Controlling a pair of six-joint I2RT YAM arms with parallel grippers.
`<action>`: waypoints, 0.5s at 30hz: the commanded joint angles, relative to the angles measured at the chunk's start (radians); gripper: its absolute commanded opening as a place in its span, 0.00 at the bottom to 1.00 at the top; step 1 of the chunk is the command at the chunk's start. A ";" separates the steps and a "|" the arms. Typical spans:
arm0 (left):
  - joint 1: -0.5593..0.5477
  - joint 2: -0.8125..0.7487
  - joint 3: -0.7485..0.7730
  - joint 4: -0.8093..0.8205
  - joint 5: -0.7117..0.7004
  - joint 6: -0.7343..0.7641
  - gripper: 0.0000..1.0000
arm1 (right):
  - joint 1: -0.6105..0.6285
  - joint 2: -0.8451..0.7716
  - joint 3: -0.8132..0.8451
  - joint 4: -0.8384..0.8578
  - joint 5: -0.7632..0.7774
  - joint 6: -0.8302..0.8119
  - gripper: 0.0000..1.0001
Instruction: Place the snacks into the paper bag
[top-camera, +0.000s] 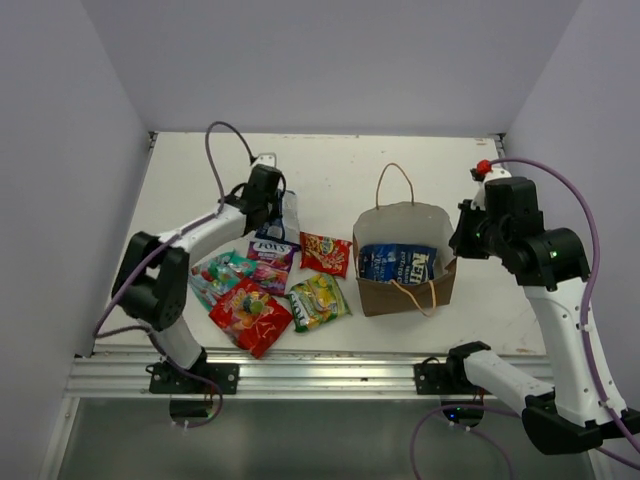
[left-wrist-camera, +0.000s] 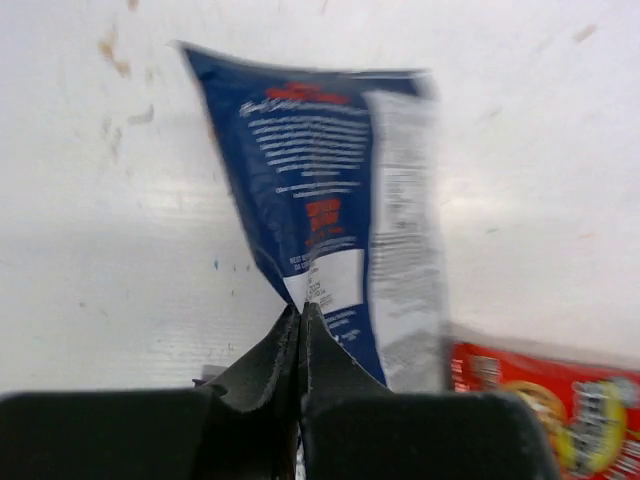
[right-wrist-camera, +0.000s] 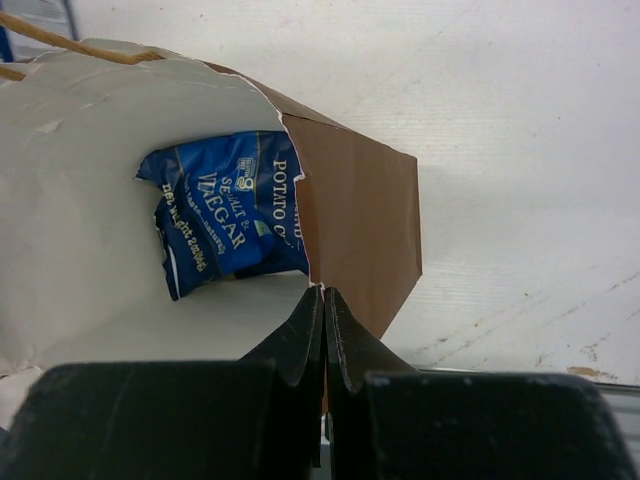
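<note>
top view, paper bag (top-camera: 385, 296): stood upright and open on the table (top-camera: 190, 170), right of centre.
top view, blue chip bag (top-camera: 398, 263): lay inside the paper bag.
top view, loose packets: purple (top-camera: 270, 252), orange-red (top-camera: 325, 253), yellow-green (top-camera: 318, 300), red (top-camera: 252, 315) and teal (top-camera: 218, 272), clustered left of the paper bag, partly overlapping.
top view, left gripper (top-camera: 272, 215): left of the paper bag, at the far edge of the cluster, over a dark blue packet (top-camera: 286, 222).
top view, right gripper (top-camera: 462, 240): at the paper bag's right rim.
left wrist view, left gripper (left-wrist-camera: 301, 315): fingers pressed together, pinching the near edge of the dark blue packet (left-wrist-camera: 320, 170); packet blurred, print side up.
left wrist view, orange-red packet (left-wrist-camera: 545, 400): just right of the pinched one, flat on the table (left-wrist-camera: 100, 250).
right wrist view, right gripper (right-wrist-camera: 323, 300): fingertips pressed together on the paper bag's rim (right-wrist-camera: 360, 220), pinching it.
right wrist view, blue chip bag (right-wrist-camera: 225, 205): down inside the paper bag, crumpled.
right wrist view, handle (right-wrist-camera: 70, 40): arched over the paper bag's far rim.
</note>
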 joint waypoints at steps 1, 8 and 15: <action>-0.033 -0.260 0.178 -0.010 -0.014 -0.015 0.00 | 0.003 -0.002 0.007 0.047 -0.039 0.006 0.00; -0.284 -0.336 0.439 -0.017 0.166 0.045 0.00 | 0.003 -0.006 -0.009 0.062 -0.045 0.009 0.00; -0.504 -0.286 0.506 0.060 0.215 -0.002 0.00 | 0.003 -0.014 -0.008 0.059 -0.048 0.013 0.00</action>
